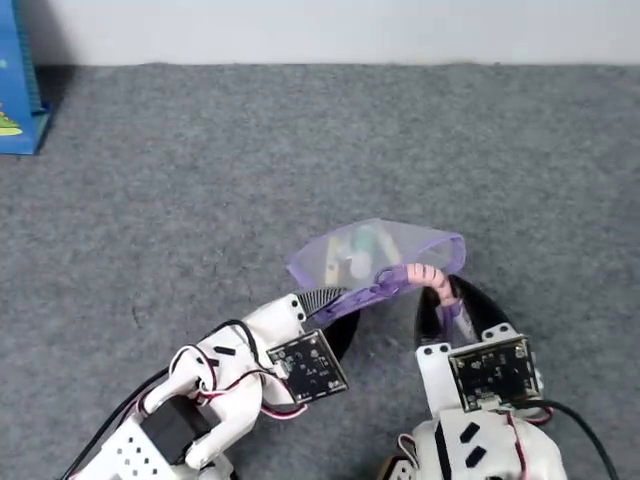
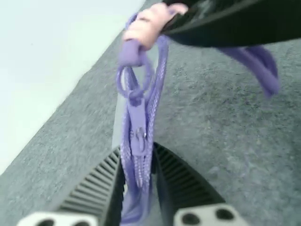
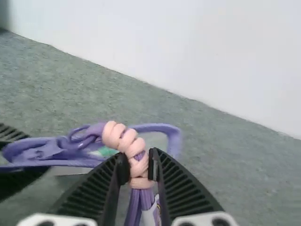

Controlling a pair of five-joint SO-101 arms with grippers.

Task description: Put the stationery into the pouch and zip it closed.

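Left gripper (image 2: 136, 155): clamped on the purple zip edge of the pouch (image 1: 400, 245), which runs straight between its two ribbed fingers (image 2: 174, 179). In the high view it sits just left of centre in the lower half of the frame, at the pouch's lower left corner.
Right gripper (image 3: 136, 157): closed tight on a pink twisted cord (image 3: 124, 139). In the high view it sits right of centre in the lower half, at the pouch's lower right corner.
Cord: it curls out of the right gripper and joins a purple loop at the zip end. Purple strands hang from it beyond the fingers.
Slider (image 2: 139, 135): purple, on the zip line between the two grippers, nearer the left one. How far the zip is shut cannot be told.
Pouch: clear purple, near the middle of the high view, stretched between the two grippers by its lower edge. The rest of it lies toward the top of the frame.
Stationery (image 1: 362, 252): pale white and green shapes show through the pouch wall, inside it. Their kind cannot be told.
Table (image 1: 200, 170): grey and felt-like, under the pouch and both arms.
Box (image 1: 15, 90): blue, at the upper left edge of the high view, well apart from the pouch.
Wall (image 1: 350, 30): white, along the top of the high view.
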